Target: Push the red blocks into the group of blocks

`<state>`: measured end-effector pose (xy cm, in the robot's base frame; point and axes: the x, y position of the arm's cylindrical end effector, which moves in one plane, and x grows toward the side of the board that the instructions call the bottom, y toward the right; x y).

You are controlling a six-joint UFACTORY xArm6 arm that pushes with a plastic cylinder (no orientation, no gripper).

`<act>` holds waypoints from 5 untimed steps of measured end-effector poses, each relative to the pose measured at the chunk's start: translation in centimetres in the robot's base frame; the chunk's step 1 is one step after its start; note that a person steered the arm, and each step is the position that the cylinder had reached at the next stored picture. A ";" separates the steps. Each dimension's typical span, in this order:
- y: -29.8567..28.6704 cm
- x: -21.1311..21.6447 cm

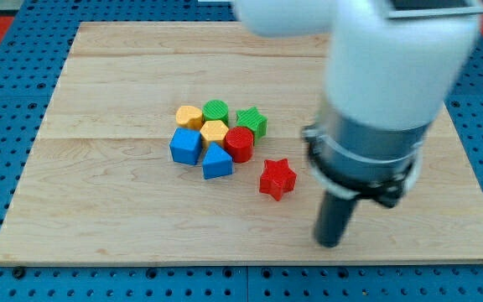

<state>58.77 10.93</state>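
Note:
A red star block [277, 179] lies alone on the wooden board, just to the lower right of the group. A red cylinder [240, 143] sits at the right side of the group, touching the blue triangular block [217, 161] and the yellow hexagon [214, 132]. The group also holds a blue cube-like block [186, 146], a yellow heart [189, 116], a green cylinder [216, 110] and a green star [251, 122]. My tip [330, 243] stands on the board to the lower right of the red star, apart from it.
The wooden board [99, 84] lies on a blue surface. The arm's large white and grey body [376, 101] hangs over the board's right part and hides what is behind it. The board's bottom edge [250, 262] is close below my tip.

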 end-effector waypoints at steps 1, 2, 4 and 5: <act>-3.3 -2.9; -9.9 -6.1; -8.8 -1.0; -1.6 -1.3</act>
<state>57.44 9.30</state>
